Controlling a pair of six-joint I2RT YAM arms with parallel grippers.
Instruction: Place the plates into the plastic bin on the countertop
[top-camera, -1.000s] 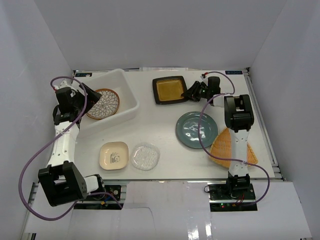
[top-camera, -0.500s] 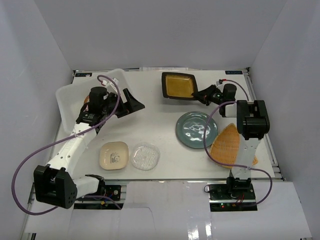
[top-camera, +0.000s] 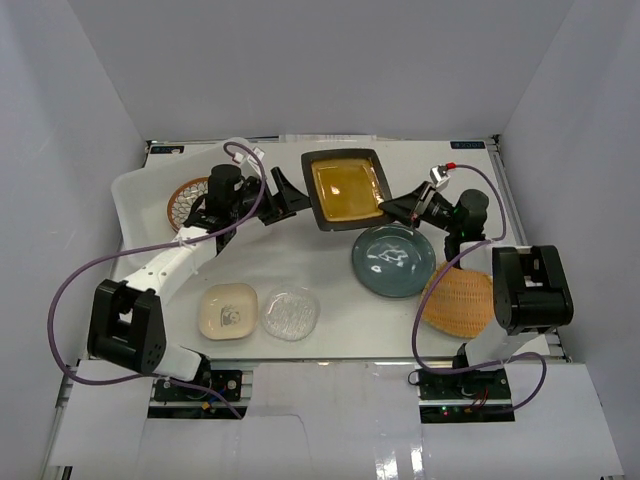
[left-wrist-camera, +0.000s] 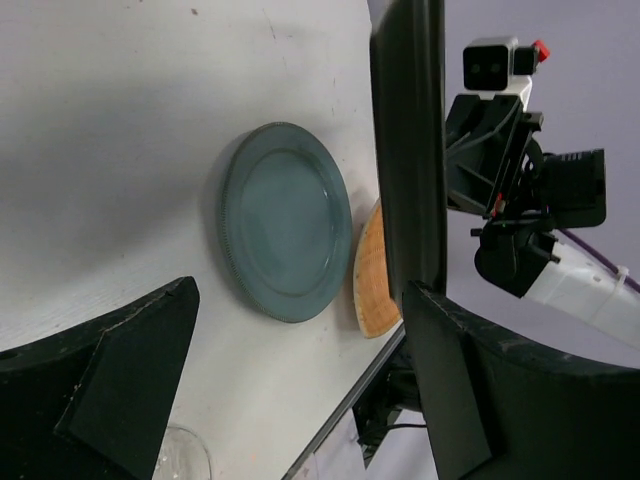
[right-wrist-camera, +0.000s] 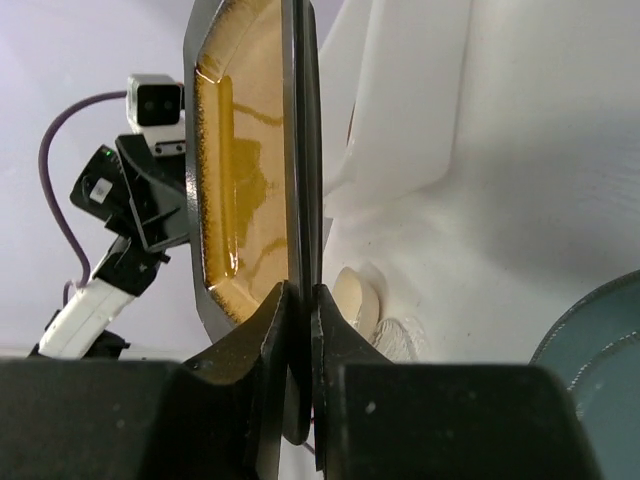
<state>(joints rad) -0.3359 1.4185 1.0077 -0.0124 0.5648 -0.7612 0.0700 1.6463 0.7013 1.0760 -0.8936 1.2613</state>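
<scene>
My right gripper (top-camera: 390, 208) is shut on the rim of the black-rimmed amber square plate (top-camera: 345, 188) and holds it tilted above the countertop (top-camera: 320, 255). In the right wrist view the plate (right-wrist-camera: 245, 170) is edge-on between the shut fingers (right-wrist-camera: 262, 340). My left gripper (top-camera: 288, 195) is open just left of that plate. In the left wrist view the plate's edge (left-wrist-camera: 408, 150) stands by the right finger (left-wrist-camera: 450, 380). The plastic bin (top-camera: 135, 205) at the far left holds the petal-patterned plate (top-camera: 185, 197).
The teal plate (top-camera: 393, 260) lies right of centre. The orange woven plate (top-camera: 460, 300) lies partly under the right arm. The small cream square plate (top-camera: 228, 310) and the clear glass plate (top-camera: 291, 313) lie at the front. White walls enclose the table.
The right gripper has lifted the amber plate. The left arm has swung out of the bin towards the plate. The bin has stayed in place.
</scene>
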